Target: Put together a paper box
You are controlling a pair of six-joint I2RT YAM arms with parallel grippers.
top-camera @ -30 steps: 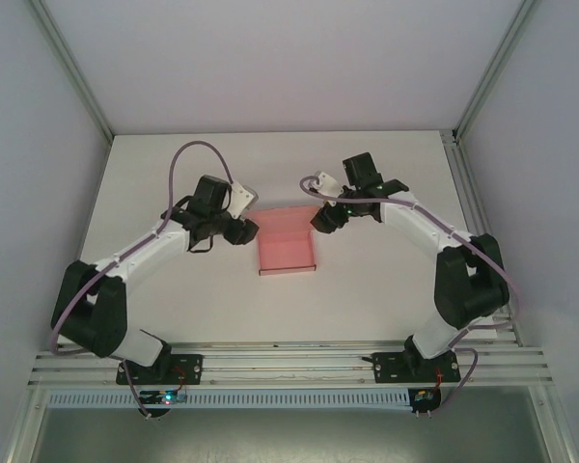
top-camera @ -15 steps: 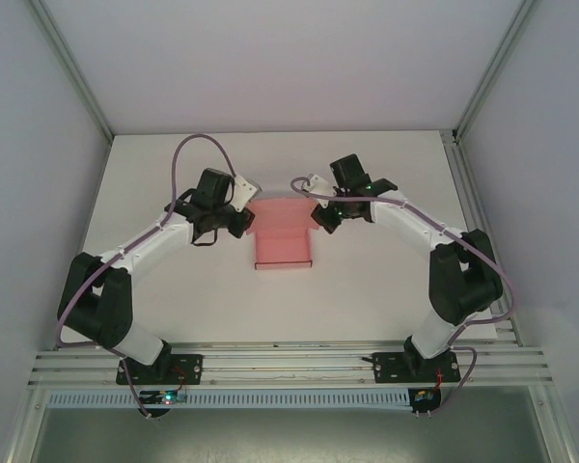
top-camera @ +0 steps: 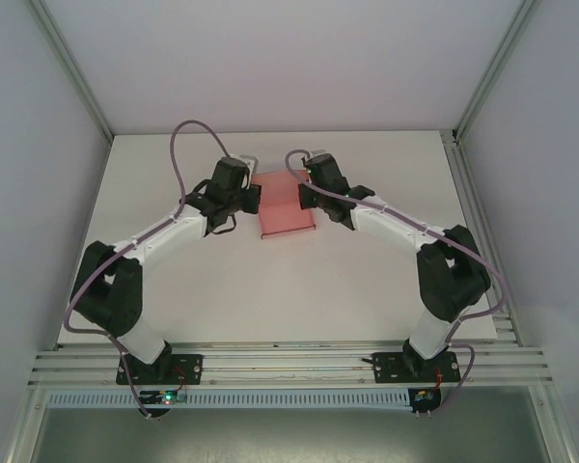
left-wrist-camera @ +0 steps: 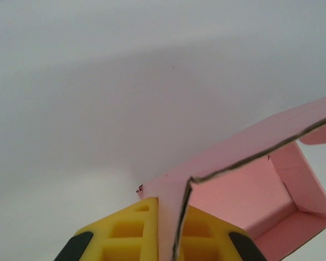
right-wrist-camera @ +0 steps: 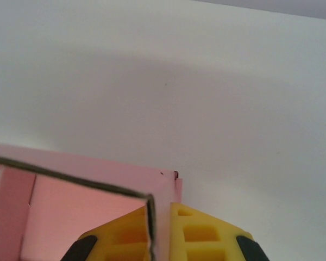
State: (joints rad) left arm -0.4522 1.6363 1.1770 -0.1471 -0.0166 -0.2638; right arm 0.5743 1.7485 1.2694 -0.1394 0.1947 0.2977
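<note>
Left pincer (top-camera: pixel 251 200) (left-wrist-camera: pixel 171 242): you find it at the box's left side. Its yellow pads (left-wrist-camera: pixel 127 236) sit on either side of an upright pink wall, clenched on the card.
Paper box (top-camera: pixel 288 212) (left-wrist-camera: pixel 244 193) (right-wrist-camera: pixel 81 209): pink card, open on top, resting on the far-middle part of the worktop. It lies between your two pincers, with each gripping one wall. The left wrist view shows you the inner faces and a folded end flap. A dark cut edge runs along the rim.
Right pincer (top-camera: pixel 309 193) (right-wrist-camera: pixel 152 236): you find it at the box's right side. Its yellow pads (right-wrist-camera: pixel 204 236) sit on either side of a wall at a corner, clenched on the card.
Worktop (top-camera: pixel 367 280): white and flat, carrying the box.
</note>
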